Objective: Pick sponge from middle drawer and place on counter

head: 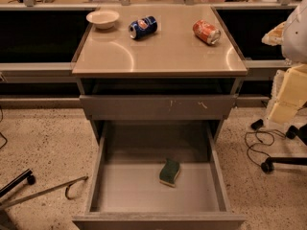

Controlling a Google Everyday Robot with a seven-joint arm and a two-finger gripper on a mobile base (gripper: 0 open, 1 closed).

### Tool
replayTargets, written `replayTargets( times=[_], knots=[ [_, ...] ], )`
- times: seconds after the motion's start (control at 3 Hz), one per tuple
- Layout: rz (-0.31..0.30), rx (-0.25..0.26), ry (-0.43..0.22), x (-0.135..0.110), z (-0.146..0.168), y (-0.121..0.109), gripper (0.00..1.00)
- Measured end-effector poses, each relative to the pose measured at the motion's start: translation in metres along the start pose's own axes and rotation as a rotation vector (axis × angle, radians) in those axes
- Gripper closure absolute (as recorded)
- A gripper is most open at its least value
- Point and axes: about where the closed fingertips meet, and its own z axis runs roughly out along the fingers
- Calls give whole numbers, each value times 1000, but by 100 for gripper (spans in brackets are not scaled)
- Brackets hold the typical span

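The sponge (169,172), dark green on top with a yellow layer below, lies on the floor of the middle drawer (129,190), right of its centre. The grey drawer is pulled out wide toward me. The tan counter (158,54) tops the cabinet above it. My gripper (287,97), cream coloured, hangs at the right edge of the view, beside the cabinet at about the height of the upper drawer. It is well right of and above the sponge and touches nothing.
On the counter stand a white bowl (102,18) at the back left, a blue can (143,27) lying on its side and a red can (206,31) lying at the back right. Cables (259,143) and a chair wheel (266,166) lie on the floor at the right, a metal rod (43,188) at the left.
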Motion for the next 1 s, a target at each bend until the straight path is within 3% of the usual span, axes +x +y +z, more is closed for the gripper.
replayTargets(
  times=[0.67,1.0],
  knots=[
    [-4,6,-38,5,18,-5,0],
    [-10,-29,-145,11,85,5,0]
  ],
)
